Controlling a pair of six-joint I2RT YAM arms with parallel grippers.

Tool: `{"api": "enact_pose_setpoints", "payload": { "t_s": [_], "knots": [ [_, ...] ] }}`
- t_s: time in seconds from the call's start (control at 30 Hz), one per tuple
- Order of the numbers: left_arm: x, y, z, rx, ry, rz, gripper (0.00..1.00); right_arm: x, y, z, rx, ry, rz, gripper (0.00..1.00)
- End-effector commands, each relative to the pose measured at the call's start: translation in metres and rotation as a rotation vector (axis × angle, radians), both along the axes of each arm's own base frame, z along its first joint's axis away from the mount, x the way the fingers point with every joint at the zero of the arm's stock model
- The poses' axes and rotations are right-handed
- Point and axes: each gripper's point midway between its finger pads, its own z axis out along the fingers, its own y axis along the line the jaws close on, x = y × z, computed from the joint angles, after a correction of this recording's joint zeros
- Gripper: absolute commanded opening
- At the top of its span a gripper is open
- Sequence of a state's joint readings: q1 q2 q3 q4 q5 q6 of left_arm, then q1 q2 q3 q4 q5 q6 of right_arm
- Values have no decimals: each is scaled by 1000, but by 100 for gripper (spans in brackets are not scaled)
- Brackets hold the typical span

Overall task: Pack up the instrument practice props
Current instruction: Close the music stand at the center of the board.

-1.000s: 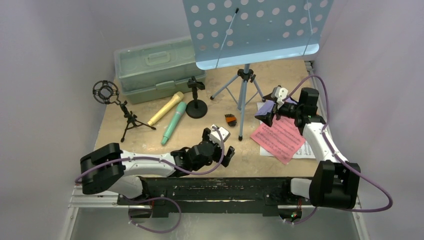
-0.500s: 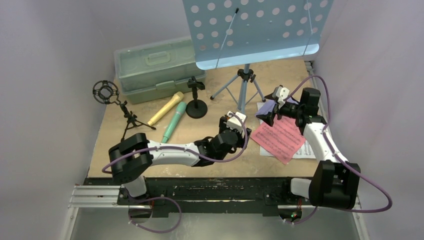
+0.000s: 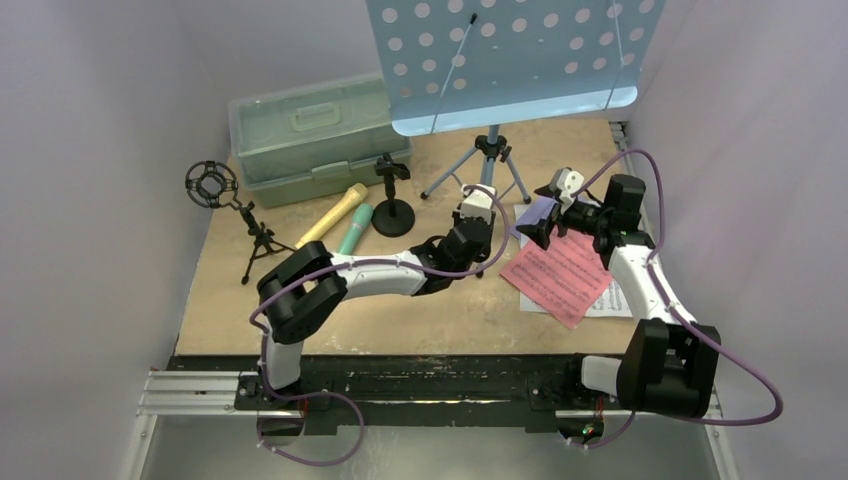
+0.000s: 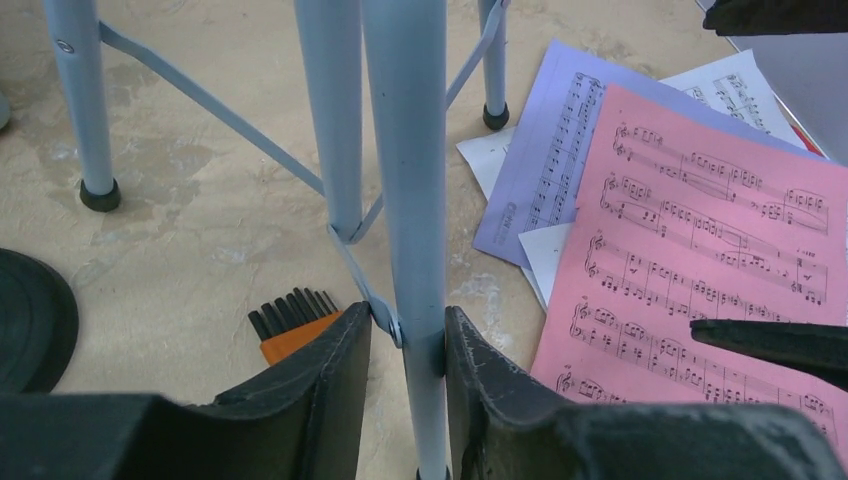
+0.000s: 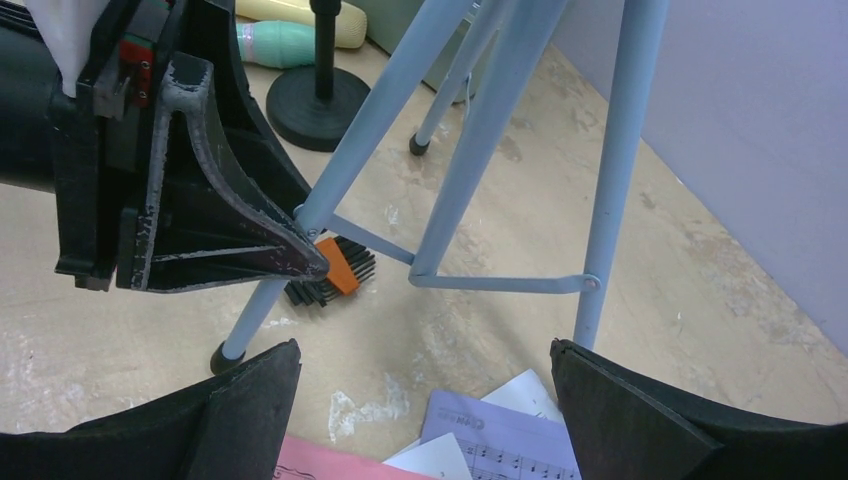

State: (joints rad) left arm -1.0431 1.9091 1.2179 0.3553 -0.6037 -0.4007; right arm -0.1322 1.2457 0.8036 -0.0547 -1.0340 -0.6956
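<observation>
The left gripper clamps narrow on the rack leg, bottom centre. The right gripper stands wide. Next, probably, it must fold the leg gently.

The light-blue perforated music rack is seen upright on tripod legs at the back. The tan microphone and teal microphone are laid side by side between ring-top tripod holder and round-base holder. At right, the pink sheet is spread over purple sheet and white sheet.
</observation>
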Motion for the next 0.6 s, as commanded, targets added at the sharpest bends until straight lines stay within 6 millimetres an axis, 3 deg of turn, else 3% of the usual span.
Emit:
{"api": "enact_pose_setpoints", "payload": {
  "t_s": [0.0, 0.1, 0.13, 0.27, 0.33, 0.57],
  "knots": [
    [18, -7, 15, 4, -31, 10, 24, 9, -5, 2, -1, -16, -33, 99],
    [19, -6, 15, 41, -40, -11, 1, 18, -8, 7, -2, -49, -58, 99],
    [17, -5, 16, 54, -43, -20, 0, 24, -10, 11, 0, -68, -75, 99],
    [8, 4, 24, 74, -71, -65, 0, 54, -23, 22, -64, -186, -115, 99],
    [4, 9, 33, 61, -86, -78, 0, 68, -27, 18, -104, -222, -108, 99],
    [-2, 6, 42, 57, -94, -125, 0, 99, -15, 33, -55, -270, -66, 95]
  ]
}}
